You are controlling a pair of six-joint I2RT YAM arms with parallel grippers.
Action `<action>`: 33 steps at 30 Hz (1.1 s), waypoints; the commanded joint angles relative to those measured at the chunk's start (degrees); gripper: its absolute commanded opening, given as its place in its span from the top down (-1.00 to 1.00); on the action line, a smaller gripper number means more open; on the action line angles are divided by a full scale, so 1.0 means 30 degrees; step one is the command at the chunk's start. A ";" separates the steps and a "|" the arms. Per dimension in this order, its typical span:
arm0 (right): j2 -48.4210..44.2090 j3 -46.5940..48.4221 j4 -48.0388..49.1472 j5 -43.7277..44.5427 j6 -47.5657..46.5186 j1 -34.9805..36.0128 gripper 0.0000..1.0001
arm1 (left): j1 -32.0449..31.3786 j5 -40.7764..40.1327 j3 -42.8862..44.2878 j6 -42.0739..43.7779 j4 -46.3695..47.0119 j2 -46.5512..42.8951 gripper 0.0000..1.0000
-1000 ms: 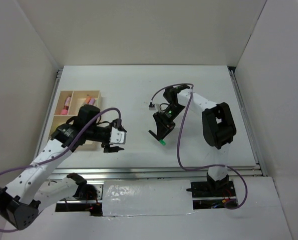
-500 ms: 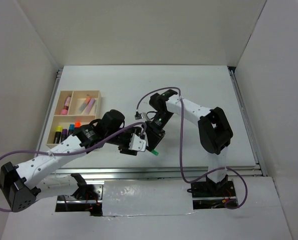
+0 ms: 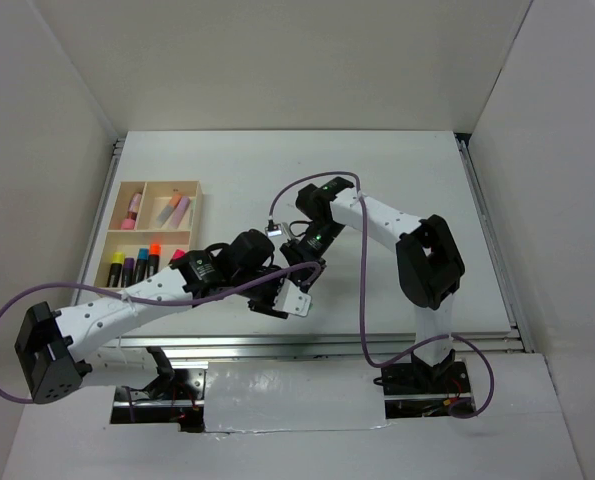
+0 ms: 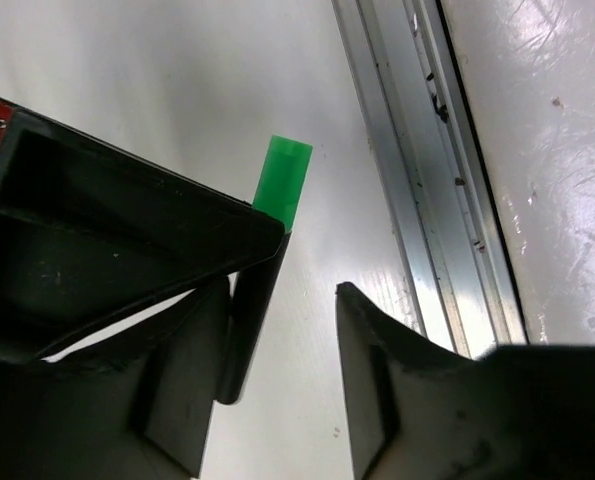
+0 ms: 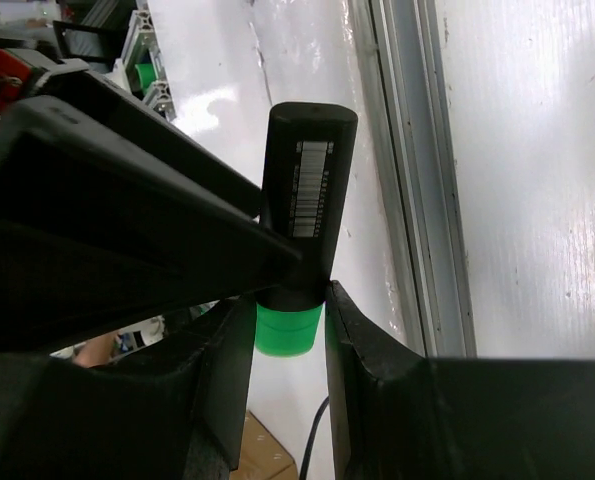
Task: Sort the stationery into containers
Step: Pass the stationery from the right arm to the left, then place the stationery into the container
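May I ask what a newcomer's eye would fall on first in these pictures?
The green-capped marker, pinched in the right gripper above the table's near middle, with the left gripper's open fingers on either side of it. Then the wooden tray at the left edge, markers lying in its compartments.

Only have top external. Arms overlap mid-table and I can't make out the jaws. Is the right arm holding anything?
Observer: Yes. The right wrist view shows the right jaws shut on a black marker, pinching it at its green cap.
Operator: Left got it too?
Observer: Not yet. In the left wrist view the left jaws straddle the marker's body, with a clear gap on one side.
Operator: Anything to ID it?
Observer: A white barcode label on the body faces the right wrist camera.
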 commanded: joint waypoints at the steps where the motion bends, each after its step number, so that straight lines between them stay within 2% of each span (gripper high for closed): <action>1: -0.1447 0.0441 -0.2218 -0.1064 -0.0476 0.0252 1.00 | -0.0250 -0.0344 0.0690 0.0134 0.0591 0.0251 -0.14; 7: -0.2296 -0.0086 -0.2276 -0.1446 -0.0798 0.0458 1.00 | -0.0368 -0.1077 0.0573 0.0018 0.0886 0.0311 0.08; 10: -0.2385 -0.0146 -0.2276 -0.1213 -0.0652 0.0487 1.00 | -0.0368 -0.1282 0.0573 -0.0187 0.0857 0.0078 0.34; 12: -0.2356 -0.0087 -0.2247 -0.0920 -0.0360 0.0283 0.82 | -0.0251 -0.1575 0.0573 -0.0539 0.0740 -0.0157 0.56; 13: -0.2414 -0.0116 -0.2218 -0.0773 -0.0359 0.0079 0.59 | -0.0135 -0.1576 0.0544 -0.0656 0.0623 -0.0536 0.61; 14: -0.2473 -0.0145 -0.2218 -0.0714 -0.0417 -0.0184 0.52 | 0.0360 -0.1431 0.0486 -0.0831 0.0332 -0.0829 0.67; 16: -0.2619 -0.0204 -0.2247 -0.0830 -0.0710 -0.1617 0.23 | 0.1268 -0.0789 0.0427 -0.1241 -0.0137 -0.1734 0.73; 19: -0.2590 0.0378 -0.2218 -0.0861 -0.0798 -0.4369 0.17 | 0.3960 0.0852 0.0134 -0.2002 -0.0900 -0.3285 0.84; 20: -0.2619 0.0527 -0.2189 -0.0628 -0.0798 -0.5101 0.17 | 0.5650 0.1175 0.0046 -0.2701 -0.0989 -0.3670 0.89; 22: -0.3201 0.0617 -0.0993 -0.0335 0.0421 -0.7262 0.20 | 0.7619 0.1296 -0.0305 -0.3845 -0.0902 -0.4780 1.00; 23: -0.3554 0.0413 -0.0117 -0.0014 0.1157 -0.8001 0.22 | 0.9805 0.1034 -0.0422 -0.4691 -0.0727 -0.5048 1.00; 24: -0.4050 0.0092 0.0762 0.0889 0.1947 -0.8647 0.23 | 1.1016 0.0915 -0.0626 -0.6092 -0.0494 -0.5225 1.00; 25: -0.5186 -0.0868 0.2917 0.1652 0.2767 -0.9523 0.25 | 1.2392 0.1204 -0.0715 -0.6628 -0.0607 -0.5372 1.00; 26: -0.5807 -0.1400 0.4012 0.2472 0.4255 -0.9880 0.25 | 1.3653 0.1584 -0.0745 -0.7126 -0.0841 -0.5286 1.00; 27: -0.6480 -0.2014 0.4980 0.4220 0.4850 -1.0116 0.25 | 1.6189 0.1965 -0.0746 -0.7857 -0.1133 -0.5141 1.00; 28: -0.7792 -0.3268 0.6788 0.5166 0.5929 -1.0379 0.24 | 1.7403 0.2665 -0.0746 -0.8125 -0.1861 -0.4704 1.00; 29: -0.8472 -0.3889 0.7618 0.6074 0.6317 -1.0469 0.23 | 1.9968 0.3107 -0.0862 -0.8244 -0.2274 -0.4381 1.00; 33: -1.1228 -0.6703 1.0286 0.9709 0.7052 -1.0762 0.07 | 2.4936 0.4018 -0.1360 -0.8859 -0.2601 -0.2916 1.00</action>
